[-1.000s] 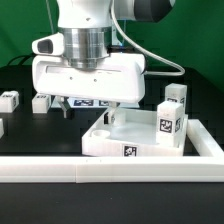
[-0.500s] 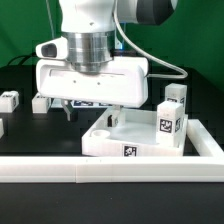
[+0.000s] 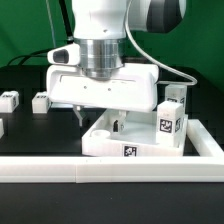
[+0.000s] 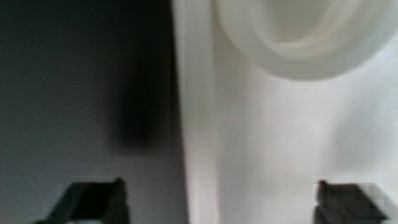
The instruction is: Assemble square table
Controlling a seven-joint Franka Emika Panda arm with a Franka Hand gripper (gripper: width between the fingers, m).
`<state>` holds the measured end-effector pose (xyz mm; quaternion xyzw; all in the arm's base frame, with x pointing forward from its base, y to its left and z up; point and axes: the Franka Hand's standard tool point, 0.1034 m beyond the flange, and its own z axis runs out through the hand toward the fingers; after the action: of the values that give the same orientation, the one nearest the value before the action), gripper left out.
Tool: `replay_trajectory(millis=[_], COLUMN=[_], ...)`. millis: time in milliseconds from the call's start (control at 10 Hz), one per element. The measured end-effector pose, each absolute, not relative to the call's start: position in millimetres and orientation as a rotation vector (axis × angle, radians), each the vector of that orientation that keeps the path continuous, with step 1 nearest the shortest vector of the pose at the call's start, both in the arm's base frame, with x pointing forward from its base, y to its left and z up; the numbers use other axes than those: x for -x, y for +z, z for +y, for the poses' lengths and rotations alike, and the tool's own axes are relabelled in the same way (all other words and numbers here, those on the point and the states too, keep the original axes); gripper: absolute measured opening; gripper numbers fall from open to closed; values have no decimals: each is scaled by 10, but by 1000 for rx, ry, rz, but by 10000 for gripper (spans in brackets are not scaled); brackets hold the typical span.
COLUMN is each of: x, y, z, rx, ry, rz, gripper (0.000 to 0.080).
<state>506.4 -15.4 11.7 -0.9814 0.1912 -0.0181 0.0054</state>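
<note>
White plastic, the square tabletop (image 3: 140,138) lies on the black desk (image 3: 30,135) against the border rail (image 3: 110,170), just below my end effector (image 3: 98,117); my wrist hides its far rim. From the wrist view, my fingers (image 4: 93,203) stand apart, clamped on nothing, straddling the tabletop's edge, which runs lengthwise between them. A corner pocket (image 4: 311,40) shows plainly as a round ring.
</note>
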Motion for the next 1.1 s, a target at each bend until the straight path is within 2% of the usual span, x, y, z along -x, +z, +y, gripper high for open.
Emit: replay_trajectory(millis=[100, 200, 300, 400, 1100], x=[-5064, -5064, -5064, -5056, -5054], y=[117, 117, 117, 116, 117], z=[-159, -159, -170, -203, -236], rx=[3072, 3073, 3073, 3077, 3076], ry=[-57, -57, -58, -57, -58], rz=[600, 600, 602, 600, 609], gripper=[364, 224, 224, 69, 63])
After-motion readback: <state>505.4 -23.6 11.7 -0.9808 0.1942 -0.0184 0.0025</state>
